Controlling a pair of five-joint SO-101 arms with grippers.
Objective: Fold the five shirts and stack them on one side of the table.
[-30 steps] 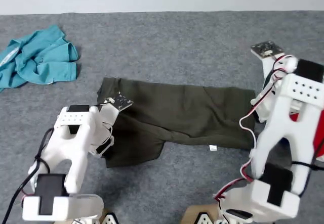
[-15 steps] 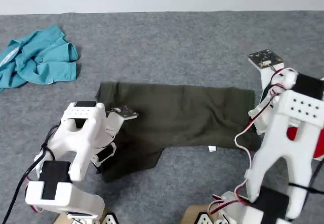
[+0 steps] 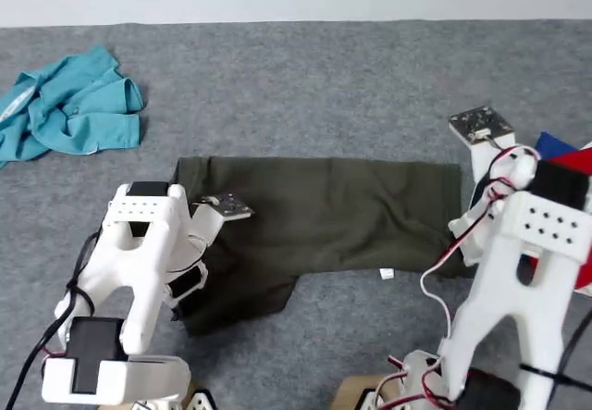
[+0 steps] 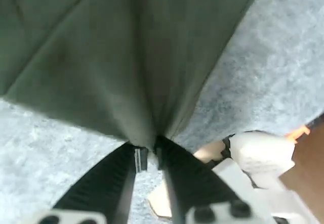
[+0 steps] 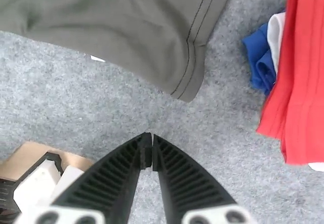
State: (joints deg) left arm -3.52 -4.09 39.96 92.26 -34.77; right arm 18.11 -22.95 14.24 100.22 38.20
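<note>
- High view: olive shirt (image 3: 324, 211) lies flat, long axis running gripper to gripper.
- Left gripper (image 4: 148, 152) clamps the shirt's left end.
- Right gripper (image 5: 152, 150), jaws together and empty, hangs just off its right hem.

The left gripper (image 4: 148, 152) has its two black jaws closed together on a fold of the olive green shirt (image 4: 126, 57), whose cloth gathers into creases that run down to the pinch point. Grey table covering (image 4: 273, 67) shows on both sides of the shirt. Near the jaws sits a white arm part (image 4: 258, 150), with a brown board (image 4: 310, 183) just beside it
</note>
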